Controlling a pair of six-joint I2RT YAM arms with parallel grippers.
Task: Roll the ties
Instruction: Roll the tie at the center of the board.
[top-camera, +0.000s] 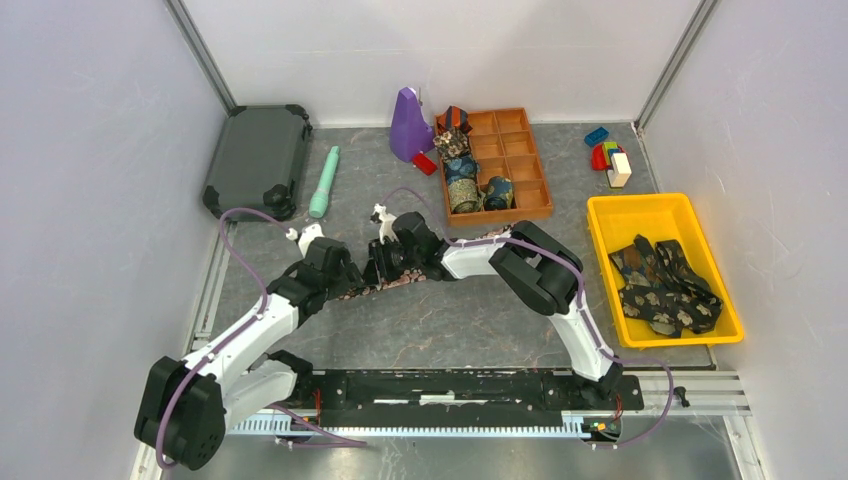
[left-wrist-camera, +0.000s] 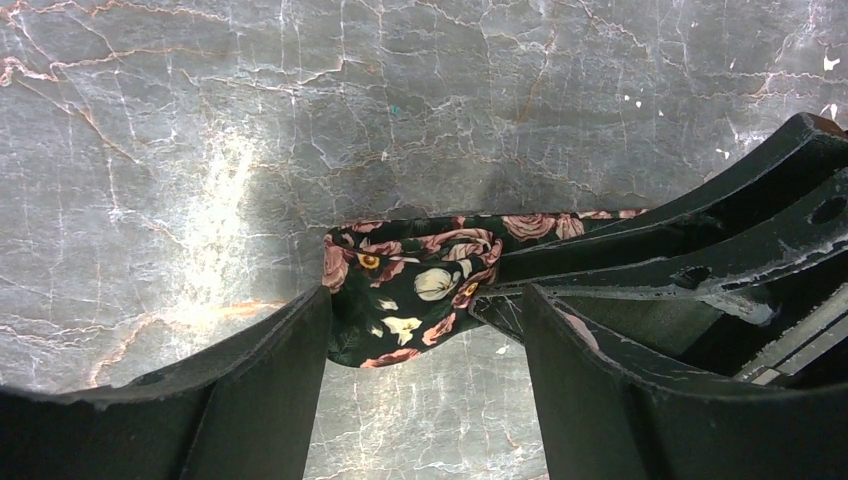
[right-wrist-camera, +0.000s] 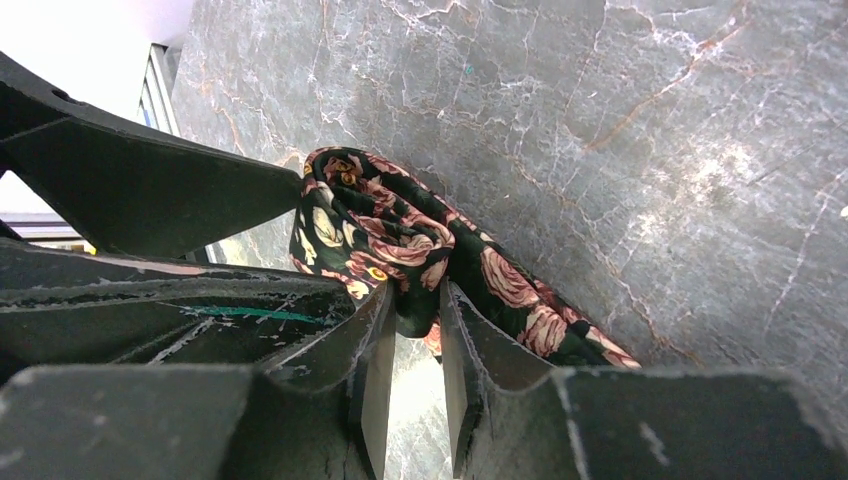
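A dark tie with pink roses (top-camera: 397, 284) lies mid-table, where both arms meet. Its partly rolled end (right-wrist-camera: 360, 225) is pinched between the narrow jaws of my right gripper (right-wrist-camera: 417, 296), which is shut on a fold of the fabric. My left gripper (left-wrist-camera: 424, 305) stands open with the tie's rounded end (left-wrist-camera: 405, 290) between its fingertips, touching neither finger. The right gripper's black fingers (left-wrist-camera: 690, 265) cross the right side of the left wrist view. More flat ties (top-camera: 665, 285) lie in the yellow bin. Several rolled ties (top-camera: 462, 172) sit in the wooden tray.
A compartmented wooden tray (top-camera: 520, 160) stands at the back centre, with a purple object (top-camera: 408, 125) beside it. At the right stands a yellow bin (top-camera: 610, 215). Toy blocks (top-camera: 608, 155) lie at the back right, a green cylinder (top-camera: 325, 182) and a dark case (top-camera: 258, 158) at the back left.
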